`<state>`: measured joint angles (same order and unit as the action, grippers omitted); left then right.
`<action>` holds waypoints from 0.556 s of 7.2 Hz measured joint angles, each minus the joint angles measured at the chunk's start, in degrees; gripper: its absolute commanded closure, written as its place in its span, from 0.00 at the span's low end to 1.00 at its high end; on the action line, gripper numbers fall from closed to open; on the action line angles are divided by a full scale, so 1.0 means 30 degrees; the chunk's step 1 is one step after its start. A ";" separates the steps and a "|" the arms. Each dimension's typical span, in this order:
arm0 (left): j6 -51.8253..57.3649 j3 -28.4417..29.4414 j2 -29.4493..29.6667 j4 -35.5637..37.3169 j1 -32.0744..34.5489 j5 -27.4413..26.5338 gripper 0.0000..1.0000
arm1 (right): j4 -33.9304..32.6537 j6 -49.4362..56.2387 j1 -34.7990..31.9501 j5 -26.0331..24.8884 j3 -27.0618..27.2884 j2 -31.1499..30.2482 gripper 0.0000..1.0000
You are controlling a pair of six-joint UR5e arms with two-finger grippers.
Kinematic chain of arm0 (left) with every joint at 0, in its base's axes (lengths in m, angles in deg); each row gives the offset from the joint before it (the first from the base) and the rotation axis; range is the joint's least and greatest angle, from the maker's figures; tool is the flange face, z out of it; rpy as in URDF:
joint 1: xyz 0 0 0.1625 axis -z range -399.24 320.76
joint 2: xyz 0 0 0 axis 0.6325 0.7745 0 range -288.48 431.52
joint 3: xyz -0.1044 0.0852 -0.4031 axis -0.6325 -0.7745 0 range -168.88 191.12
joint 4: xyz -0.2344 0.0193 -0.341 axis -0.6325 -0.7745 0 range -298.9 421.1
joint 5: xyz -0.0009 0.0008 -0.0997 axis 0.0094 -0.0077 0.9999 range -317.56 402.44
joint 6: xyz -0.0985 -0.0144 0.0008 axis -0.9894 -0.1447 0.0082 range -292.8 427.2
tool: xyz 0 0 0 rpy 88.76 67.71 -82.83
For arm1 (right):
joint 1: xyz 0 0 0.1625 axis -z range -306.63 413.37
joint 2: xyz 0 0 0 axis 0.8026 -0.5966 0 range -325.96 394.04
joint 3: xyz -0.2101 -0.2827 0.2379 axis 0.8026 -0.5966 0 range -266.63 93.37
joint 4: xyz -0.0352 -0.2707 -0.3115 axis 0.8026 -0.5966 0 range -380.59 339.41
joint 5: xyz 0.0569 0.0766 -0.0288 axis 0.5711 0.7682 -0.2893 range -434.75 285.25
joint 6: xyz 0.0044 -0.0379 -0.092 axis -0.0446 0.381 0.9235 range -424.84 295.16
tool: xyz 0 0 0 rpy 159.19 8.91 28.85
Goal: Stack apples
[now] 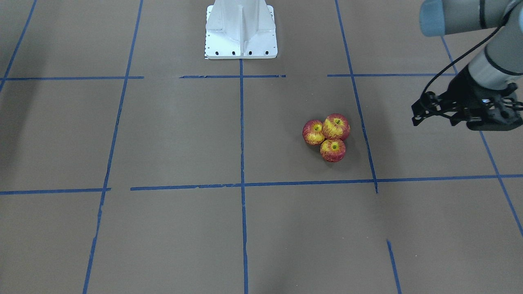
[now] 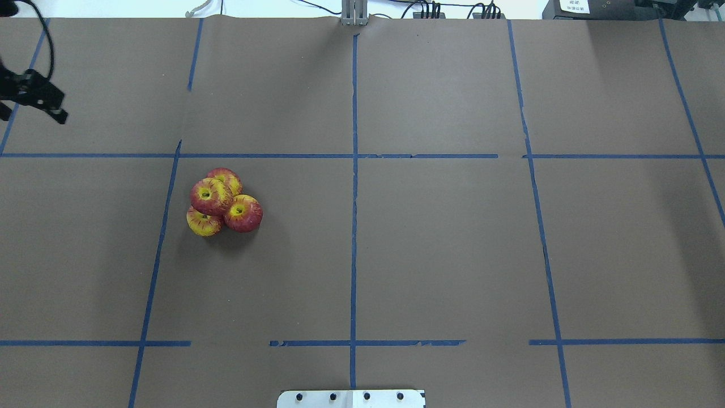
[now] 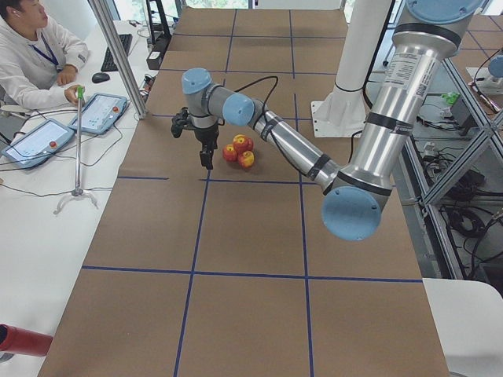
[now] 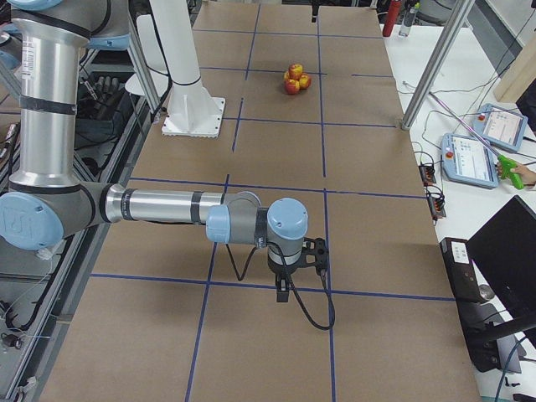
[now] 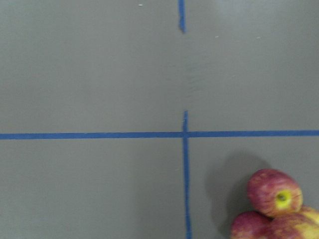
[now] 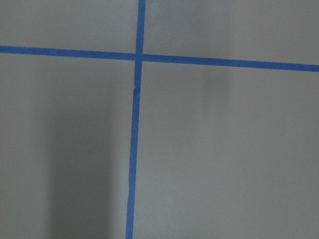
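Observation:
Four apples sit bunched on the brown table on my left side. One apple (image 2: pixel 209 195) rests on top of three others (image 2: pixel 244 214), (image 2: pixel 201 223), (image 2: pixel 229 178). The front view shows three: the top one (image 1: pixel 336 127) and two lower ones (image 1: pixel 313 132), (image 1: pixel 333 150). The pile also shows in the left wrist view's bottom right corner (image 5: pixel 275 195). My left gripper (image 2: pixel 31 115) (image 1: pixel 433 121) hovers away from the pile towards the table's left end, fingers spread, empty. My right gripper (image 4: pixel 285 283) shows only in the right side view, low over bare table far from the apples; it is open and empty.
The white robot base (image 1: pixel 241 32) stands at the middle of the near edge. Blue tape lines (image 2: pixel 354 170) grid the brown table. An operator (image 3: pixel 31 55) sits at the side desk with tablets (image 3: pixel 98 112), and a metal pole (image 3: pixel 118 55) stands at the table's edge.

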<state>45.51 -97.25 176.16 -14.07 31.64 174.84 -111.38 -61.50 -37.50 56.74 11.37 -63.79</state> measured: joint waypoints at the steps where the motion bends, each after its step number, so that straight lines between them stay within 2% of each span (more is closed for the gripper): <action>1: 0.2251 0.0358 -0.1299 -0.0016 0.1411 0.0163 0.00 | 0.0000 0.0000 0.0000 0.0001 0.0000 0.0001 0.00; 4: 0.8155 0.2567 -0.4103 -0.0030 0.5020 0.0068 0.00 | 0.0000 0.0000 0.0000 0.0000 0.0000 0.0000 0.00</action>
<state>69.98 -89.55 163.86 -14.16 46.70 175.05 -111.38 -61.50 -37.51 56.74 11.37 -63.79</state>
